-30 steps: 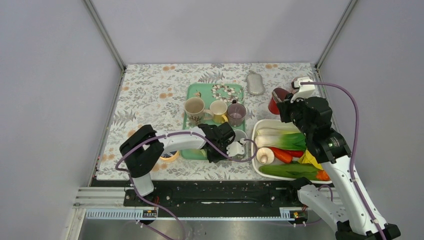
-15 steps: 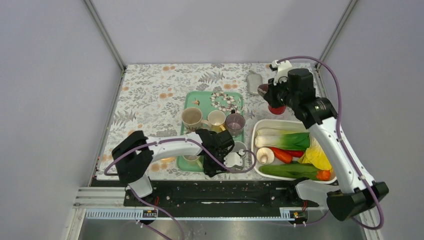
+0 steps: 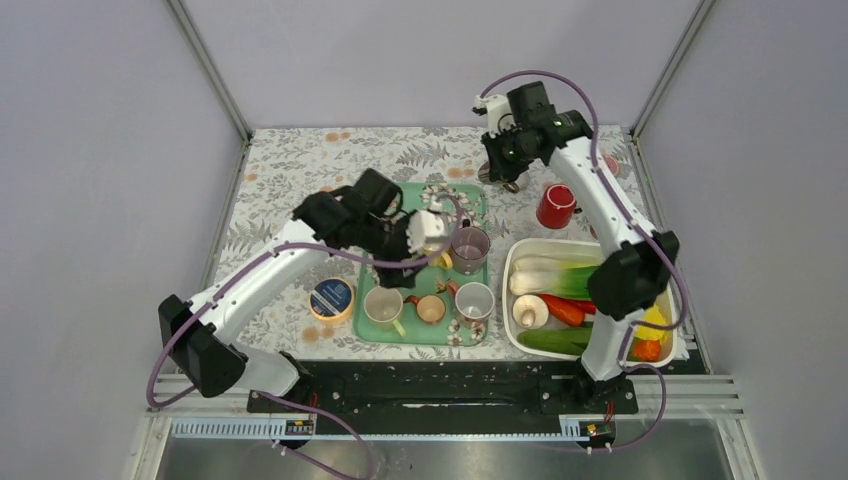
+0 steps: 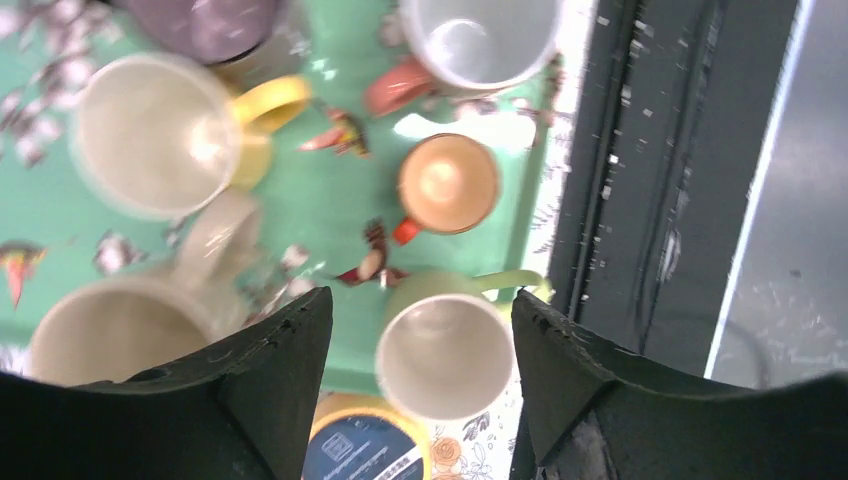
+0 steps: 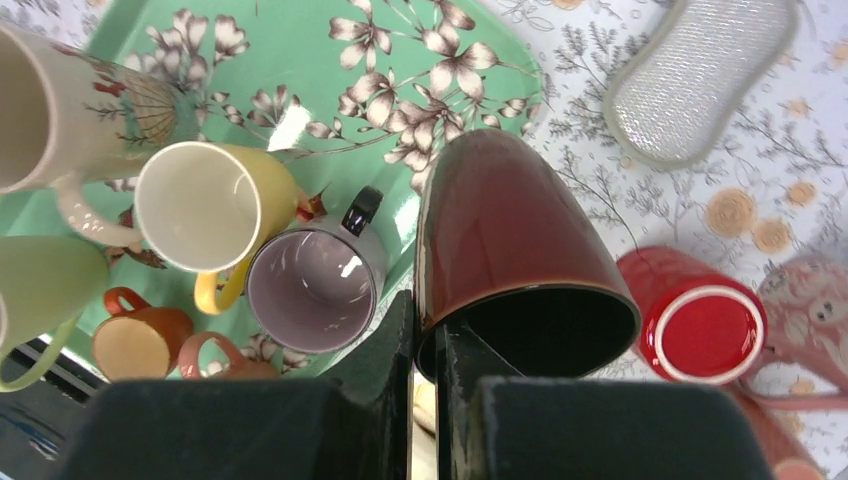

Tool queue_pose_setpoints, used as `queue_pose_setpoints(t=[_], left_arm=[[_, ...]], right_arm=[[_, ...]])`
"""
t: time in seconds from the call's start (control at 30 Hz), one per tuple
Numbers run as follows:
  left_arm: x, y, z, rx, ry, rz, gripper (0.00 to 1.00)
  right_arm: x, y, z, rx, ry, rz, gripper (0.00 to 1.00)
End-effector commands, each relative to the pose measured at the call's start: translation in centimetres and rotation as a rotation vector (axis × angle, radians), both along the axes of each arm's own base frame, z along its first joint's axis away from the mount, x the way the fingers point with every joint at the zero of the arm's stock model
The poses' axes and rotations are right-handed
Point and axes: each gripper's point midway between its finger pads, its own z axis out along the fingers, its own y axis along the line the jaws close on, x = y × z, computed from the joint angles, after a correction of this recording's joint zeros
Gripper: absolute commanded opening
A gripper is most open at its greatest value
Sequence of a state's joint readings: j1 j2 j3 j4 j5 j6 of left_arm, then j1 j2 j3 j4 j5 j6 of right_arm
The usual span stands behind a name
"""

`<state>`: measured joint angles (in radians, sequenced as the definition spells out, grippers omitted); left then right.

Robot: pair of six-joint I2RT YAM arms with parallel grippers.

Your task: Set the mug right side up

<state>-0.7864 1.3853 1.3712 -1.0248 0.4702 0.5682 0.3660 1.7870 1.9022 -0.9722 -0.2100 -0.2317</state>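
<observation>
Bright, even light from above fills all 3 views; in the top view, shadows on the table (image 3: 290,180) are soft and faint. The left wrist view is smeared (edges soft everywhere), with a white glare patch on the green tray (image 4: 330,200), and the left gripper (image 4: 420,300) shows near-black. The right wrist view is sharp; the maroon mug (image 5: 500,220) carries a pale sheen.

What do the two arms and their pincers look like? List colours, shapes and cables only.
Both arms have white tubular links between bulky black joint housings: left arm, right arm. A purple cable loops loosely along each. The left pincer shows two broad matte black fingers with angled inner faces; the right pincer is black too. No markings or sleeves show.
</observation>
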Motion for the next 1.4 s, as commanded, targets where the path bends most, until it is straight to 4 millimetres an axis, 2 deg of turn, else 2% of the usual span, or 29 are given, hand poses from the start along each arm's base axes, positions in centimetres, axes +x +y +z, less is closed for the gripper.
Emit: queue_pose_setpoints(t=[0.0, 0.17, 0.27, 0.47, 0.63, 0.83, 0.93, 1.03, 1.13, 1.17, 1.2, 1.23, 1.3, 1.37], left_arm=[[3.4, 2.8, 4.1, -0.148, 0.003, 0.139, 0.7], [7.2, 7.0, 6.4, -0.253, -0.075, 0.342, 0.74], [8.6, 9.5, 6.5, -0.272, -0.088, 0.442, 0.76], [9.7, 11.2, 4.7, -0.26, -0.038, 0.511, 0.76], [10.0, 11.5, 4.5, -0.262, -0.032, 0.525, 0.77], [10.0, 11.7, 4.6, -0.263, -0.035, 0.527, 0.77], [10.0, 11.6, 4.5, -0.265, -0.03, 0.525, 0.77], [10.0, 11.7, 4.5, -0.264, -0.031, 0.527, 0.78], [10.0, 11.7, 4.4, -0.262, -0.028, 0.529, 0.78], [10.0, 11.7, 4.3, -0.261, -0.027, 0.529, 0.78], [10.0, 11.7, 4.3, -0.262, -0.027, 0.528, 0.78], [9.9, 11.7, 4.4, -0.263, -0.028, 0.528, 0.78], [9.8, 11.6, 4.4, -0.266, -0.026, 0.525, 0.78], [9.7, 11.6, 4.4, -0.268, -0.026, 0.524, 0.78]], right_arm=[[0.9, 2.3, -2.8, -0.162, 0.077, 0.156, 0.0], [3.3, 3.6, -6.6, -0.341, 0.133, 0.223, 0.0], [3.9, 4.4, -8.4, -0.391, 0.139, 0.275, 0.0], [2.6, 6.4, -13.0, -0.485, 0.164, 0.45, 0.0], [2.5, 7.0, -14.4, -0.503, 0.193, 0.464, 0.0], [2.8, 7.2, -14.7, -0.501, 0.184, 0.446, 0.4], [3.1, 7.7, -13.4, -0.476, 0.147, 0.423, 0.51], [3.5, 7.9, -10.4, -0.444, 0.077, 0.372, 0.55], [3.5, 8.2, -5.5, -0.368, -0.025, 0.317, 0.63], [3.5, 8.1, -3.7, -0.346, -0.068, 0.292, 0.68], [4.9, 8.7, -0.6, -0.289, -0.185, 0.25, 0.74], [3.8, 7.7, 0.4, -0.285, -0.178, 0.233, 0.8], [3.3, 6.4, 4.3, -0.215, -0.259, 0.18, 0.98], [2.8, 4.3, 6.9, -0.147, -0.308, 0.133, 0.99]])
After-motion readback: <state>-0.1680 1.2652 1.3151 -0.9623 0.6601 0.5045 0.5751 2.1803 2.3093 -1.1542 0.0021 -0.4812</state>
